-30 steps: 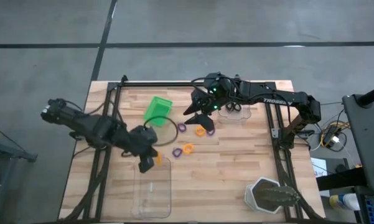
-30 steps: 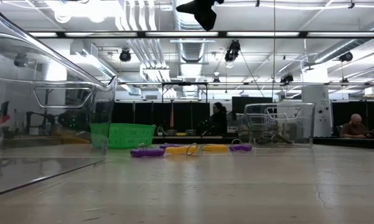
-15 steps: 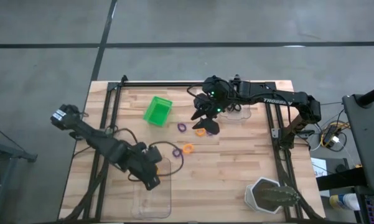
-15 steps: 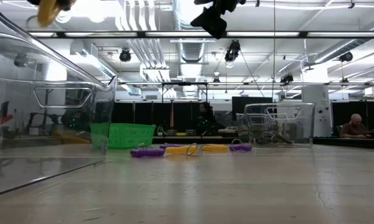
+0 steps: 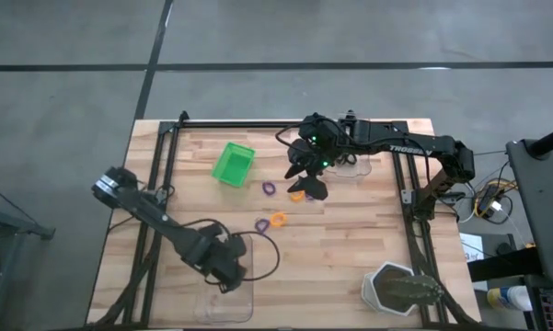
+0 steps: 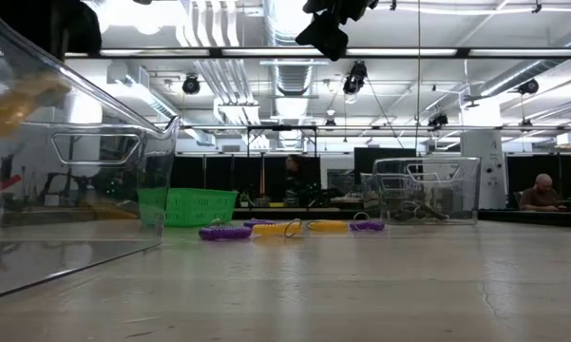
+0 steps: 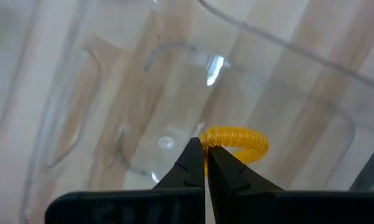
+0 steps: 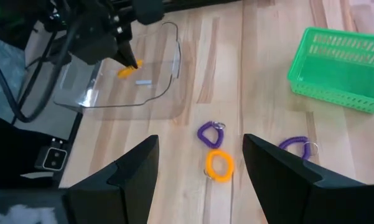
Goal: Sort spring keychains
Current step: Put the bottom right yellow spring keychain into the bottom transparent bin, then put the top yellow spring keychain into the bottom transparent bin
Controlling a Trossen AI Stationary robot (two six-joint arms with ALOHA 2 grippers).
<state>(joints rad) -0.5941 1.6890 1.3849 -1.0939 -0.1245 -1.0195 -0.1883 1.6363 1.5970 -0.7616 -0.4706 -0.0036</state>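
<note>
Left wrist view shows the left gripper [image 7: 205, 163] clamped on an orange keychain [image 7: 235, 142] inside the clear tray [image 5: 225, 296]. Beside the green bin [image 5: 232, 163], five keychains [image 5: 278, 220] look unsorted; the right gripper [image 8: 199, 169] hangs open above them.

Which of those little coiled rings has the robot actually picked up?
The orange spring keychain pinched in the left gripper, held over the clear tray. The other purple and orange rings lie loose on the table.
</note>
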